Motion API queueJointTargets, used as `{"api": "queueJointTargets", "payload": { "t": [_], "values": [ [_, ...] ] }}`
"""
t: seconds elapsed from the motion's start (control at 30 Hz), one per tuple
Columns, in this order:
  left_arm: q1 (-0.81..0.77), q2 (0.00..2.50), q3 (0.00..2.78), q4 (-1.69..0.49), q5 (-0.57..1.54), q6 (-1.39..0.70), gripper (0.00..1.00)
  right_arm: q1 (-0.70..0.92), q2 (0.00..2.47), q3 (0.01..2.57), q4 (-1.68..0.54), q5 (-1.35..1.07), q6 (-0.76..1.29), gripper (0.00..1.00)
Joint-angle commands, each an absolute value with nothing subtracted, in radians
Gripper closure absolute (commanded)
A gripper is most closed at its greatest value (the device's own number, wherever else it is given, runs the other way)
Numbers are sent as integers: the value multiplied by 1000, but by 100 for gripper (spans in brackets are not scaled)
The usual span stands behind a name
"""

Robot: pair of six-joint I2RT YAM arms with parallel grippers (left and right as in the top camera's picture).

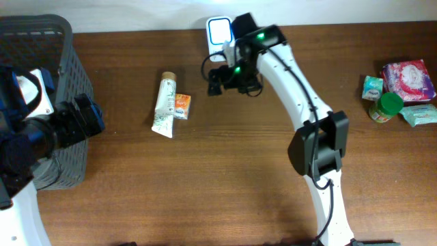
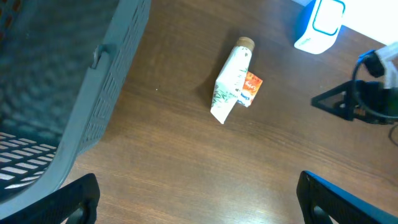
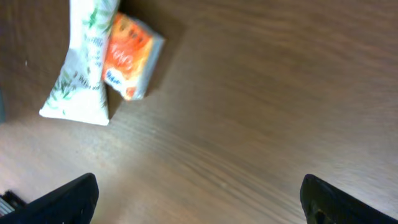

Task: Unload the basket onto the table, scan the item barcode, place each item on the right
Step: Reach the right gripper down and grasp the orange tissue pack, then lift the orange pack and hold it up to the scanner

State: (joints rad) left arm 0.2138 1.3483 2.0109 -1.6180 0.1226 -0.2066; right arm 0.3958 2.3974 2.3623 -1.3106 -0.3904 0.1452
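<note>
A white tube with green print point(image 1: 164, 106) lies on the brown table with a small orange packet point(image 1: 181, 106) touching its right side. The pair also shows in the left wrist view, tube point(image 2: 231, 81) and packet point(image 2: 252, 90), and in the right wrist view, tube point(image 3: 84, 68) and packet point(image 3: 129, 56). A white and blue scanner point(image 1: 219, 33) stands at the table's back edge. My right gripper point(image 1: 214, 80) hovers just right of the packet, open and empty point(image 3: 199, 199). By the basket, my left gripper point(image 1: 94, 117) is open with nothing in it point(image 2: 199, 199).
A grey mesh basket point(image 1: 68, 61) stands at the far left, under my left arm. At the far right lie a pink pack point(image 1: 408, 78), a green-lidded jar point(image 1: 386, 106) and small packets. The right arm reaches across the table's middle toward the scanner.
</note>
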Motion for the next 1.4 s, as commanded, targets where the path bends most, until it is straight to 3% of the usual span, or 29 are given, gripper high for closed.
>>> {"api": "queueJointTargets", "payload": {
  "t": [0.0, 0.07, 0.1, 0.13, 0.17, 0.23, 0.3, 0.43, 0.73, 0.87, 1.03, 1.17, 1.23, 1.3, 1.37],
  "values": [
    [219, 1347, 2011, -1617, 123, -216, 1, 463, 2397, 2354, -1254, -368, 227, 1],
    [219, 1347, 2011, -1617, 123, -216, 1, 512, 2402, 2348, -1173, -312, 357, 4],
    [219, 1347, 2011, -1617, 123, -216, 1, 536, 2409, 2339, -1120, -274, 441, 18],
    [219, 1347, 2011, -1617, 123, -216, 1, 551, 2413, 2333, -1085, -247, 505, 26],
    [219, 1347, 2011, -1617, 123, -216, 1, 561, 2421, 2325, -1062, -221, 547, 32],
    [219, 1347, 2011, -1617, 123, -216, 1, 575, 2444, 2293, -1004, -173, 612, 34],
    [219, 1347, 2011, -1617, 123, -216, 1, 574, 2468, 2249, -943, -177, 646, 47],
    [219, 1347, 2011, -1617, 123, -216, 1, 581, 2481, 2152, -806, -311, 647, 55],
    [219, 1347, 2011, -1617, 123, -216, 1, 585, 2517, 2051, -699, -365, 714, 56],
    [219, 1347, 2011, -1617, 123, -216, 1, 580, 2516, 2052, -699, -442, 685, 96],
    [219, 1347, 2011, -1617, 123, -216, 1, 516, 2486, 2054, -751, -588, 571, 96],
    [219, 1347, 2011, -1617, 123, -216, 1, 368, 2453, 2054, -1012, -786, 210, 96],
    [219, 1347, 2011, -1617, 123, -216, 1, 293, 2454, 2053, -1204, -723, 33, 96],
    [219, 1347, 2011, -1617, 123, -216, 1, 246, 2454, 2053, -1295, -610, -11, 96],
    [219, 1347, 2011, -1617, 123, -216, 1, 215, 2454, 2053, -1333, -530, -11, 70]
  ]
}}
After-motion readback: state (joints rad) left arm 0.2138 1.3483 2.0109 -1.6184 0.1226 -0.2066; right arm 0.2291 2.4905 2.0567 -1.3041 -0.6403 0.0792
